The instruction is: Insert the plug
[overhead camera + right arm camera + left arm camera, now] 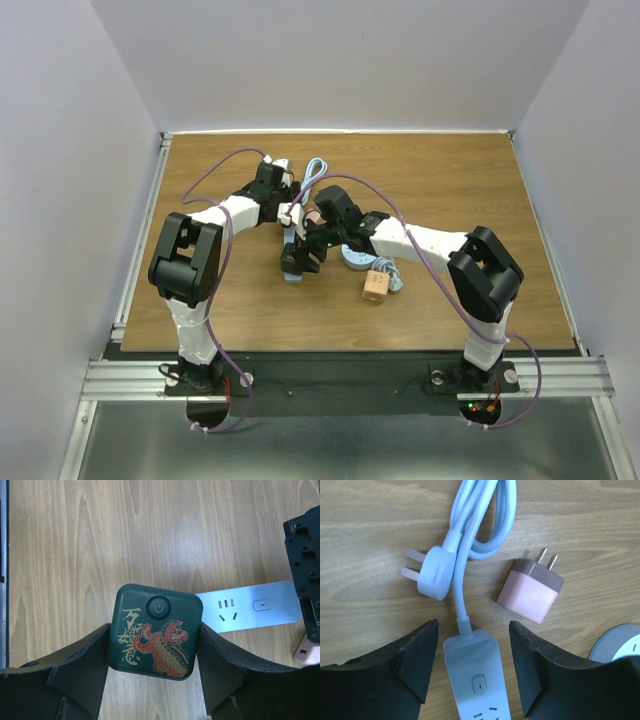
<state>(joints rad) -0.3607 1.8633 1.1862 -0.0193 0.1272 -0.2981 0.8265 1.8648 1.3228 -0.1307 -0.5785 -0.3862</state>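
Right gripper (154, 637) clamped the green plug (155, 625) at lower centre; left gripper (474, 630), jaws apart, straddled the pale-blue power strip (479, 680) on the wooden surface (370, 605).

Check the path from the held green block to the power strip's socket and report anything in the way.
Nothing visible blocks it. The socket lies bare next to the green block; the left gripper straddles the power strip farther along.
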